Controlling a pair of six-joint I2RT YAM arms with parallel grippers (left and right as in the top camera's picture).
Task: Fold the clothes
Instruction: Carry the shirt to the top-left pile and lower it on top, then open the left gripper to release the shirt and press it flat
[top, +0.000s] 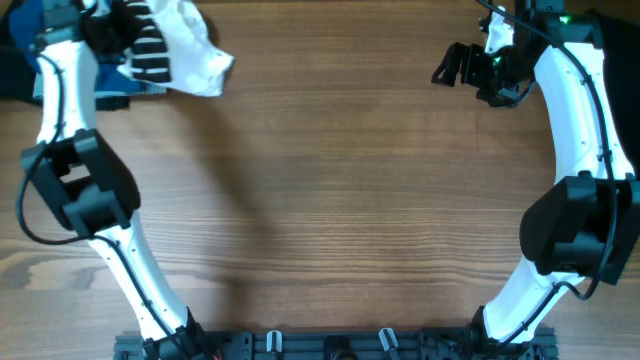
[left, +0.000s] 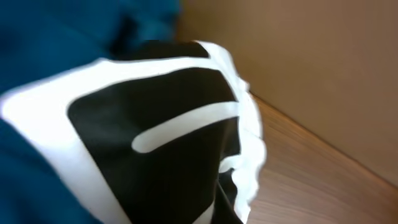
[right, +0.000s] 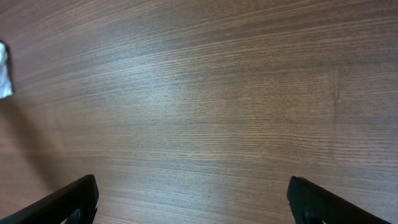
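Note:
The white T-shirt (top: 190, 45) with black stripes hangs bunched over the far left corner of the table. My left gripper (top: 118, 35) is buried in the bunch and shut on it. In the left wrist view, the shirt's black and white lettering (left: 161, 137) fills the middle of the frame and hides the fingers. A blue garment (top: 112, 78) lies under the shirt, and the blue garment (left: 37, 43) also shows behind the lettering. My right gripper (top: 452, 65) hovers open at the far right over bare wood. Its fingertips (right: 78, 199) stand wide apart with nothing between them. A scrap of the white T-shirt (right: 4, 71) shows at the left edge.
A dark garment (top: 12, 60) sits at the far left edge behind the left arm. Another dark shape (top: 612, 40) lies in the far right corner. The wooden table (top: 330, 200) spans the middle, and a wall (left: 311, 68) rises beyond its edge.

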